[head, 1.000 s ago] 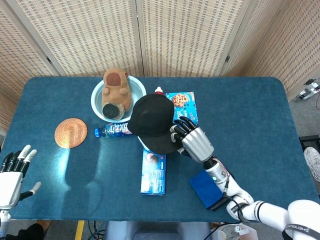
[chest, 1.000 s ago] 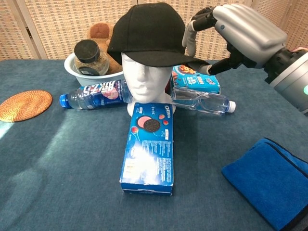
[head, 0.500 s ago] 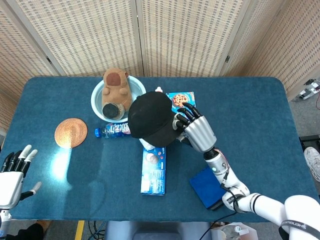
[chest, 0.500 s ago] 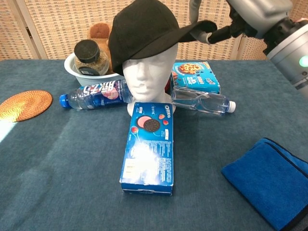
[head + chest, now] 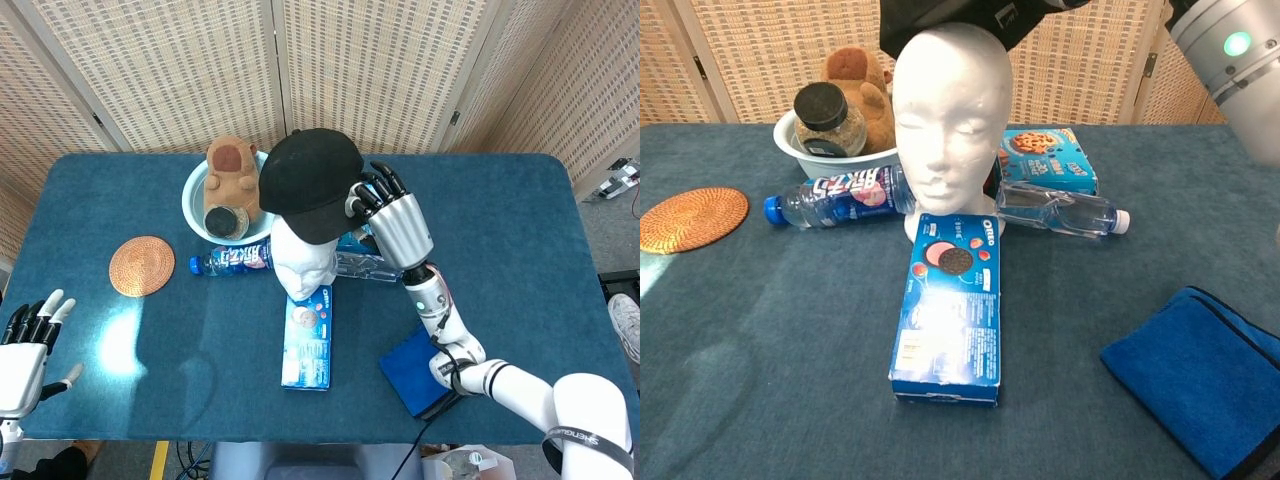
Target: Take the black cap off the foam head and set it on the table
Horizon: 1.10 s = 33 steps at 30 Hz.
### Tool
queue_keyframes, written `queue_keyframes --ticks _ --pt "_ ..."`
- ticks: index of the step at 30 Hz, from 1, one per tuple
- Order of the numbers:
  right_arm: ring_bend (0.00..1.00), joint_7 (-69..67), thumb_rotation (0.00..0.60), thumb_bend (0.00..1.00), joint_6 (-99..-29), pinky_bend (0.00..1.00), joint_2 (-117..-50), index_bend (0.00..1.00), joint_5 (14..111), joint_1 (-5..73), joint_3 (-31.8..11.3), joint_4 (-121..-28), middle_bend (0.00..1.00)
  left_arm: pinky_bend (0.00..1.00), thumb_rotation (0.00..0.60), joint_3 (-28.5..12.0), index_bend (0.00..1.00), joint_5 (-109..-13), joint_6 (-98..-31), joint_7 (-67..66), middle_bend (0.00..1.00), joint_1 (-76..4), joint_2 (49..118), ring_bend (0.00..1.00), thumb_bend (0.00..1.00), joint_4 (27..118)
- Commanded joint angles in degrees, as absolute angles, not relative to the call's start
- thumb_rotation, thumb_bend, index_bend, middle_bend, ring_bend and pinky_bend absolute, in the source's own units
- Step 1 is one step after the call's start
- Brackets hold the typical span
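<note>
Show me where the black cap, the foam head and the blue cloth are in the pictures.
black cap (image 5: 308, 178): head view, on the top of its crown.
foam head (image 5: 950, 110): chest view, on the face, near the nose.
blue cloth (image 5: 1200, 370): chest view, on the middle of its folded top.

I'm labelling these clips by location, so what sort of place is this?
Probably a staged robot test area, not a home: woven folding screens wall off a blue-covered table, and a foam head stands among scattered props like an Oreo box.
</note>
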<state>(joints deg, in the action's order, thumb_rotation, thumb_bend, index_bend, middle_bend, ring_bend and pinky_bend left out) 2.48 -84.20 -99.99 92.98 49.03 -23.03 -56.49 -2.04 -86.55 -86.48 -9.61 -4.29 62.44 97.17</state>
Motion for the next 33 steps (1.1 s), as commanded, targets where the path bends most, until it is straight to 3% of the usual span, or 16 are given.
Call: queue_keyframes --ticks 1,10,19,33 --pt "0.31 2.9 0.600 0.45 -85.0 0.22 -100.4 0.80 91.7 50.5 -24.4 -54.0 0.51 0.00 0.600 -2.0 0.00 -86.5 -86.7 -9.4 0.00 -4.2 62.4 0.02 0.19 97.1" --pt "0.31 4.6 0.600 0.45 -89.8 0.23 -95.4 0.81 90.7 46.0 -22.8 -56.6 0.51 0.00 0.600 -2.1 0.00 -86.5 -86.0 -8.7 0.00 -4.6 62.4 0.02 0.19 96.5" --pt "0.31 7.4 0.600 0.45 -92.6 0.22 -89.5 0.81 89.9 38.1 -18.1 -62.3 0.52 0.00 0.600 -2.0 0.00 -87.2 -84.9 -8.4 0.00 -5.5 63.2 0.02 0.19 95.9" --pt "0.31 6.8 0.600 0.45 -89.8 0.23 -88.0 0.81 86.2 28.9 -11.4 -58.5 0.52 0.00 0.600 -1.8 0.00 -87.2 -84.2 -8.2 0.00 -5.9 63.4 0.02 0.19 95.6"
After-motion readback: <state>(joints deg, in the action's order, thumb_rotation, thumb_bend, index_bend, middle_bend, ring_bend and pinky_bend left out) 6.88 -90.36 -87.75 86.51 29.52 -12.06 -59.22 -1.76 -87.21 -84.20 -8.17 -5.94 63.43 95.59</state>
